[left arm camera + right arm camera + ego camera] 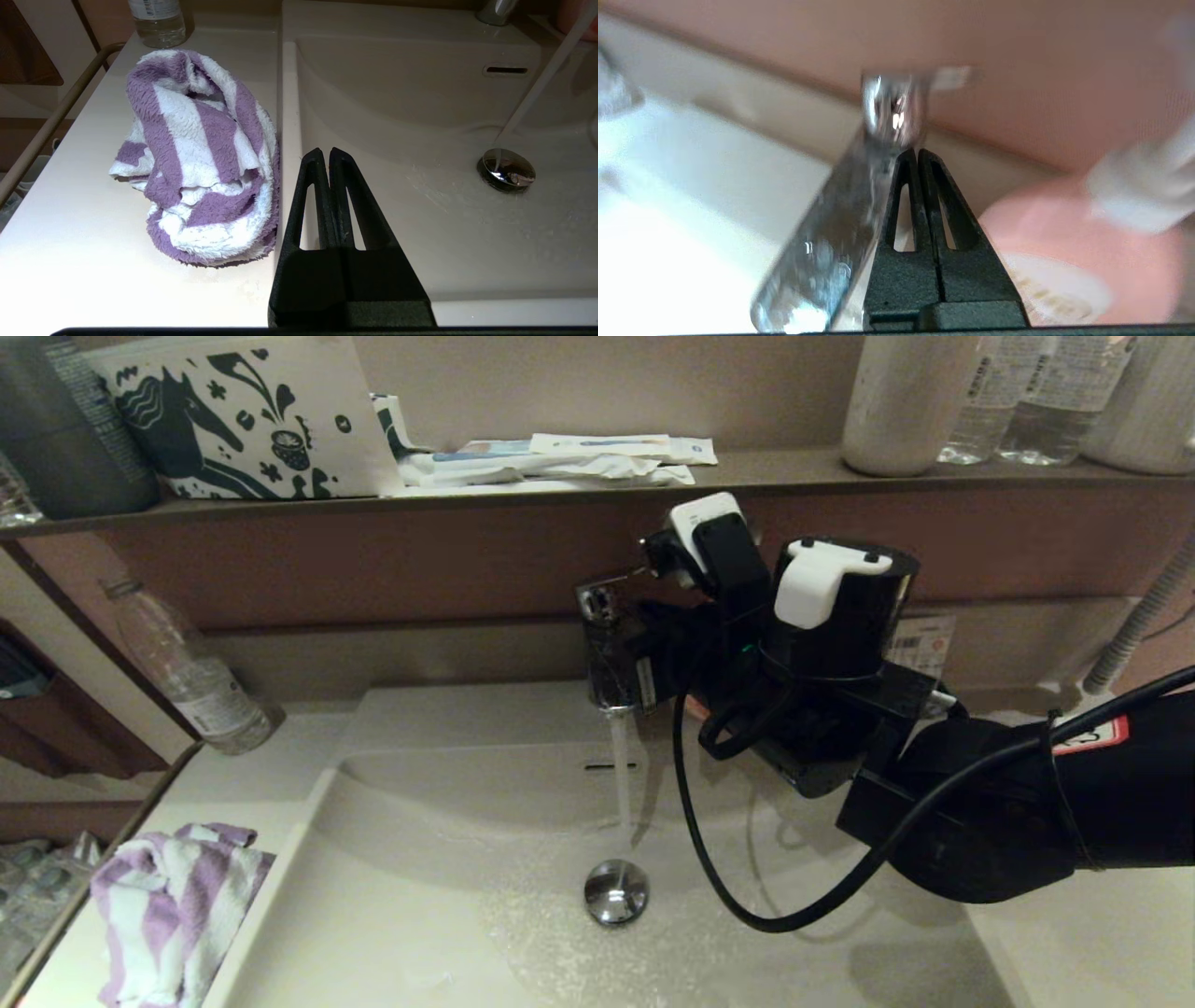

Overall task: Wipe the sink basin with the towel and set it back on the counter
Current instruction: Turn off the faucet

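On counter (pixel 308 747), left of sink basin (pixel 420 915): towel (pixel 173 905) bunched, touching basin rim. Water stream (pixel 620 784) runs onto drain plug (pixel 616 892). Right gripper (pixel 918 153) at faucet (pixel 611 644), fingers together. Left gripper (pixel 325 152) over basin edge, fingers together, empty.

Fluffy terry towel (pixel 201 154), seemingly glossy basin (pixel 420 116)

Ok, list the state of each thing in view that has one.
faucet: running, water streaming into the basin
sink basin: wet, speckled with droplets
drain plug: down
towel: crumpled on the counter, not held
left end effector: shut, empty
right end effector: shut, at the faucet
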